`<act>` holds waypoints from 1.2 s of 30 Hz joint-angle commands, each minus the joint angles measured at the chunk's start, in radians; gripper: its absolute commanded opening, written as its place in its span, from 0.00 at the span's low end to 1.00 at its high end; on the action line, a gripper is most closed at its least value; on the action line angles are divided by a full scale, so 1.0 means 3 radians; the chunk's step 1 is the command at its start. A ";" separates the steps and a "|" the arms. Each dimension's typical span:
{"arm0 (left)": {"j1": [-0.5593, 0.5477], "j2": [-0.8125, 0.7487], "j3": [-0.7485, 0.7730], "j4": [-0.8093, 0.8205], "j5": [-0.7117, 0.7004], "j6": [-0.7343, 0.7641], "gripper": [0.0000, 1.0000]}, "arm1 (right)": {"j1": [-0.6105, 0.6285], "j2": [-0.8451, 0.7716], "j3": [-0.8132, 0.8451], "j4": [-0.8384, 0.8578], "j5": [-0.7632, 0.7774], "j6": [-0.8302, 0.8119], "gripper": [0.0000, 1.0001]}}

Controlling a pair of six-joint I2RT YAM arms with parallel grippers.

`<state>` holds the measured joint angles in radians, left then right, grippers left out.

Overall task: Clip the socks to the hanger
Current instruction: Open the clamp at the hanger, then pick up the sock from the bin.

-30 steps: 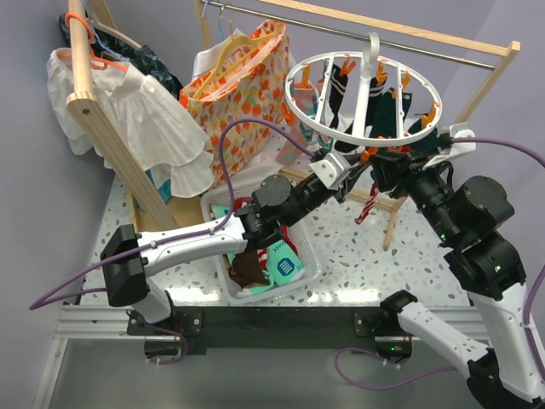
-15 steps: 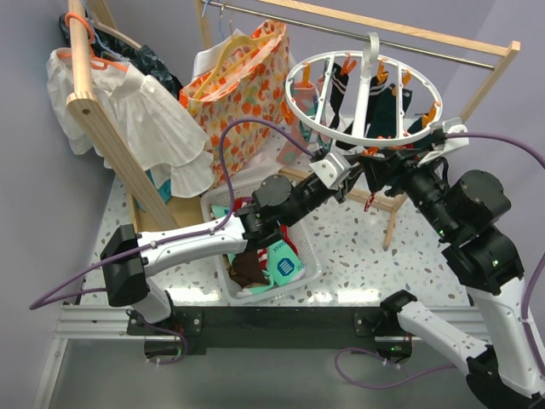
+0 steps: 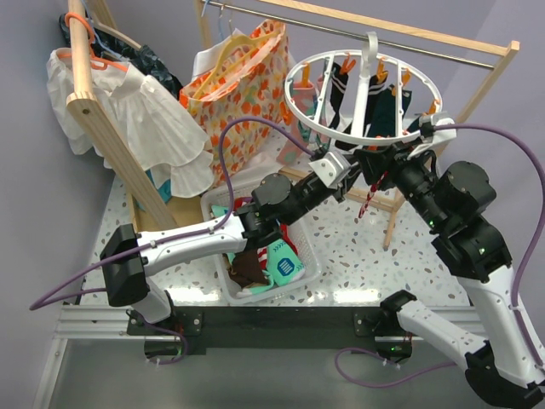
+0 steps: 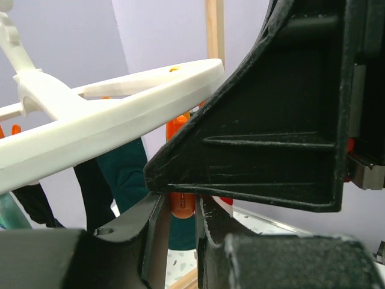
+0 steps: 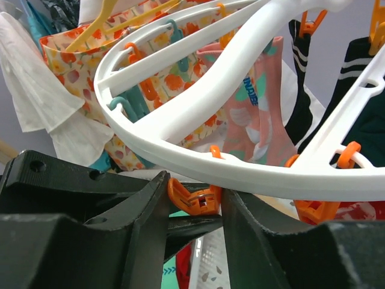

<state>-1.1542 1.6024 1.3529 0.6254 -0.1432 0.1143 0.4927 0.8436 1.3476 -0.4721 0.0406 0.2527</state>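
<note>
By the hanger's [image 5: 240, 167] near rim, upper right, the left gripper [image 4: 180, 212] and right gripper [image 5: 194, 209] each pinch an orange clip [image 5: 201, 196].

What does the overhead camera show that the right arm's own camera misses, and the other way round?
Only the overhead view shows the left arm and right arm whole, their purple cables, and the ring's hook. Only the right wrist view shows, up close, an orange clip pinched in the right pincer. Both show the white drying ring, the flowered bag and the white shirt.
</note>
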 commanded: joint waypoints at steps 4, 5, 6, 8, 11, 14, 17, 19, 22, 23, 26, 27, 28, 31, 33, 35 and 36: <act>0.0007 -0.0167 -0.0056 0.0063 0.0074 -0.0054 0.04 | 0.0014 -0.0005 -0.0054 0.0260 -0.0028 0.0032 0.18; 0.0007 -0.0177 -0.0102 0.0068 0.0053 -0.0054 0.07 | 0.0014 -0.0010 -0.0054 0.0259 -0.0028 0.0027 0.13; 0.0012 -0.0207 -0.0122 0.0073 0.0038 -0.0059 0.09 | 0.0014 -0.0015 -0.0064 0.0249 -0.0018 0.0017 0.11; 0.0007 -0.0243 -0.0204 0.0093 -0.0013 -0.0064 0.19 | 0.0014 -0.0020 -0.0074 0.0244 -0.0018 0.0022 0.09; 0.0007 -0.0340 -0.0316 0.0083 -0.0110 -0.0069 0.36 | 0.0009 -0.0046 -0.0105 0.0239 -0.0028 0.0022 0.07; 0.0007 -0.0488 -0.0464 -0.0024 -0.0233 -0.0110 0.51 | 0.0014 -0.0066 -0.0135 0.0234 -0.0013 0.0011 0.07; 0.0007 -0.0688 -0.0653 -0.0264 -0.0411 -0.0237 0.60 | 0.0009 -0.0087 -0.0151 0.0224 0.0018 -0.0019 0.07; 0.0007 -0.0836 -0.0746 -0.0523 -0.0544 -0.0355 0.61 | 0.0014 -0.0097 -0.0156 0.0219 0.0028 -0.0034 0.07; 0.0007 -0.0974 -0.0859 -0.1125 -0.0907 -0.0728 0.63 | 0.0014 -0.0107 -0.0171 0.0203 0.0033 -0.0050 0.07; 0.0017 -0.0990 -0.0884 -0.1306 -0.1126 -0.0916 0.63 | 0.0014 -0.0117 -0.0186 0.0203 0.0038 -0.0060 0.07; 0.0094 -0.0985 -0.0894 -0.2078 -0.1337 -0.1259 0.64 | 0.0009 -0.0128 -0.0192 0.0183 0.0054 -0.0086 0.07; 0.0221 -0.0975 -0.0915 -0.2292 -0.1287 -0.1513 0.64 | 0.0014 -0.0133 -0.0197 0.0178 0.0054 -0.0096 0.07; 0.0313 -0.0959 -0.0935 -0.2553 -0.1211 -0.1643 0.64 | 0.0009 -0.0138 -0.0202 0.0168 0.0059 -0.0106 0.07; 0.0742 -0.0893 -0.1017 -0.2891 -0.0914 -0.2078 0.63 | 0.0014 -0.0143 -0.0227 0.0157 0.0059 -0.0111 0.07; 0.0947 -0.0826 -0.1053 -0.2949 -0.0832 -0.2175 0.60 | 0.0014 -0.0143 -0.0233 0.0147 0.0064 -0.0121 0.07; 0.1111 -0.0735 -0.1063 -0.2954 -0.0705 -0.2211 0.56 | 0.0009 -0.0148 -0.0238 0.0137 0.0064 -0.0132 0.07; 0.1167 -0.0694 -0.1058 -0.2959 -0.0658 -0.2227 0.55 | 0.0009 -0.0148 -0.0238 0.0137 0.0079 -0.0137 0.07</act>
<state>-0.8635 1.3640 1.0378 -0.1730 -0.4103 -0.4408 0.4934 0.8040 1.2850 -0.4297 0.0597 0.2344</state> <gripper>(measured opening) 0.573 0.179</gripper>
